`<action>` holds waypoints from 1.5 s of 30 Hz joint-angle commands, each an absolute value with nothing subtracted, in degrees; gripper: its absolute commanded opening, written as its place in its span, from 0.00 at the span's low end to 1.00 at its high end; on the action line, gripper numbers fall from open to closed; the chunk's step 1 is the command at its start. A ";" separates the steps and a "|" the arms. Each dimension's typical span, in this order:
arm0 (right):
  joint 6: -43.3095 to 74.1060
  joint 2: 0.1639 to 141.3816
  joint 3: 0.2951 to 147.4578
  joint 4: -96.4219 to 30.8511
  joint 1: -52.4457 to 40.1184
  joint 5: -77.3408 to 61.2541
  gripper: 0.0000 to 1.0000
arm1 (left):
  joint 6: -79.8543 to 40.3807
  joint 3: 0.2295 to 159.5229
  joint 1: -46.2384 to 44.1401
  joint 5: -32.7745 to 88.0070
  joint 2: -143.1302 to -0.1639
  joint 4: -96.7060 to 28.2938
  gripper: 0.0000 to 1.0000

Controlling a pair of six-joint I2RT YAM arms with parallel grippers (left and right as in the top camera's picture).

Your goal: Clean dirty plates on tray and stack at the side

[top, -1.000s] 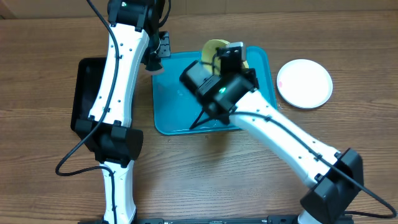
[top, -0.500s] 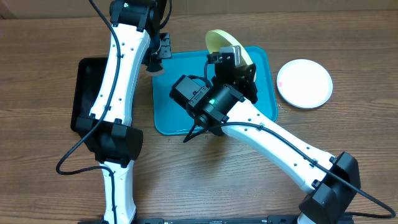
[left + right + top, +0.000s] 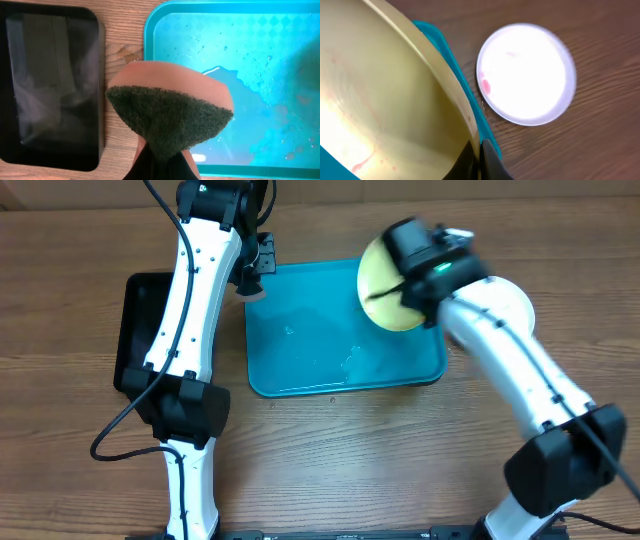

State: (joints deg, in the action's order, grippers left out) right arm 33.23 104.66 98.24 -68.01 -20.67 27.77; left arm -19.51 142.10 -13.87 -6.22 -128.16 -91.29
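Right wrist: right hand (image 3: 479, 156) pinches yellow-green plate (image 3: 380, 100) rim; left wrist: left hand (image 3: 162, 161) pinches sponge (image 3: 170, 117).

Wooden table (image 3: 80, 260), brown grain running side to side, seen from above my two arms. Turquoise tray (image 3: 300, 330) flat at centre, long side across the table, rounded corners, raised rim. Black tray (image 3: 132, 320) to my left, just beside it, strip of bare wood between them, long side running away from me. White plate (image 3: 525, 72) to my right, on bare wood near turquoise tray's right rim, not touching; red smear (image 3: 485, 86) by its edge.
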 commanded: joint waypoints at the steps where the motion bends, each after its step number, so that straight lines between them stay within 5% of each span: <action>1: 23.44 104.36 98.78 -66.52 -10.22 4.47 0.04 | -18.81 141.95 -13.78 -5.91 -127.50 -91.00 0.04; 7: 22.46 105.38 98.65 -64.53 7.90 -4.27 0.04 | -18.81 141.95 -13.78 -5.91 -127.50 -90.61 0.04; 14: 22.50 111.79 98.65 -63.53 17.72 -7.18 0.04 | -18.83 141.95 -13.78 -5.89 -127.50 -90.32 0.04; 27: 22.70 119.83 98.65 -64.38 19.16 -5.50 0.04 | -18.81 141.95 -13.78 -5.91 -127.50 -90.35 0.04; 32: 22.65 119.83 98.65 -66.26 19.16 -4.75 0.23 | -18.81 141.95 -13.78 -5.91 -127.50 -90.32 0.04; 40: 22.44 119.81 98.67 -71.92 19.14 -4.75 0.19 | -18.79 141.95 -13.78 -5.91 -127.50 -90.35 0.04; 45: 18.68 119.68 99.92 -75.07 19.14 -9.23 0.26 | -18.79 141.95 -13.78 -5.91 -127.50 -90.32 0.04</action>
